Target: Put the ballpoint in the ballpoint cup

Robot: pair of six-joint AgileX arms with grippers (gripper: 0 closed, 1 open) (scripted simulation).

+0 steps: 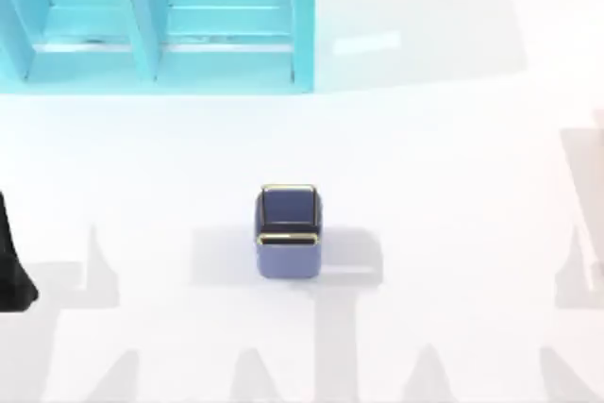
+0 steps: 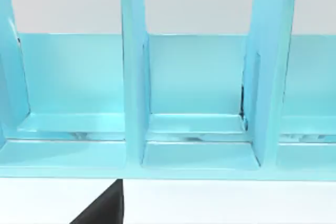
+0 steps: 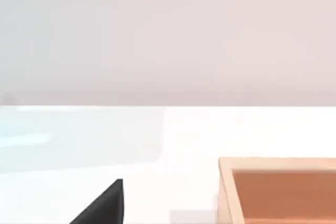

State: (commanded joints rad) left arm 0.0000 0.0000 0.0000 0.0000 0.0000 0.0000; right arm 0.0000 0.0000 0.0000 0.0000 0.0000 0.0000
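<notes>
The cup [image 1: 288, 231] stands upright near the middle of the table [image 1: 453, 158], dark inside and apparently with nothing in it, well apart from everything else. No ballpoint can be made out on the table, so the task looks to be at its very start: the pen must be found before anything can be grasped. The next move calls for locating it, then closing on it with whichever arm sits nearer.

At the table's left edge, a dark part of the left arm [image 1: 13, 266] pokes in; whether either gripper's fingers are wide or narrow cannot be told.

Farther back, the shelf unit [image 1: 156, 21] fills the rear left corner. The left wrist view looks straight into its open compartments [image 2: 197, 124], which appear bare. The right wrist view shows a tan wooden box [image 3: 278, 190] on the table.
</notes>
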